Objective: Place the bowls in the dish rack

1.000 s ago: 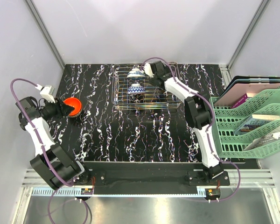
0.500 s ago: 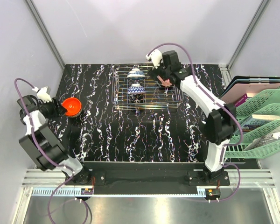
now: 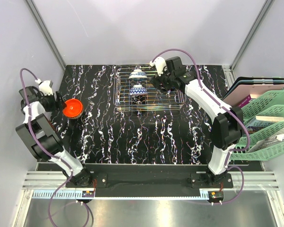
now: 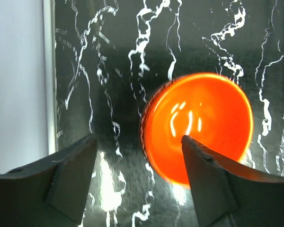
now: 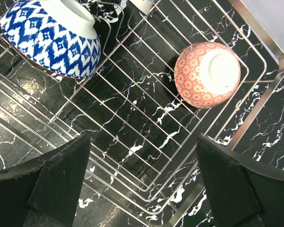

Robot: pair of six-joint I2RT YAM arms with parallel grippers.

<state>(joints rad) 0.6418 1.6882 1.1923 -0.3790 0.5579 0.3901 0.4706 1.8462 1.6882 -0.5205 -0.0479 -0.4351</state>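
table [image 3: 113,137]: black marble-pattern top, arm bases at near edge
left gripper [image 4: 138,138]: released, jaws parted, nothing between them but bare table and the bowl's rim; hangs over the left edge of the table
left gripper, top view [image 3: 56,104]: low, just beside the orange bowl
orange bowl [image 4: 197,127]: on table, outside the rack, glossy inside facing the wrist camera; ahead of the left fingers, shifted toward the right finger
orange bowl, top view [image 3: 73,108]: well apart from the rack
contact, right finger [image 4: 213,189] vs orange bowl: overlaps the near rim in view, touching or not cannot tell
green trays [image 3: 255,127]: stacked, papers inside, off to the outer side of the right arm
right gripper [image 5: 143,138]: released, jaws spread wide, empty; hangs above the rack's right half
right gripper, top view [image 3: 162,81]: over the rack
dish rack [image 5: 267,52]: silvery wire basket, far centre of table, directly beneath the right gripper
red patterned bowl [image 5: 207,74]: in rack, upside down, foot ring up, beyond the right finger near the rack corner
blue diamond bowl [image 5: 49,38]: in rack, upside down and tilted, beyond the left finger
blue diamond bowl, top view [image 3: 138,90]: left part of rack
second blue-white bowl [image 3: 137,74]: in rack, farther back
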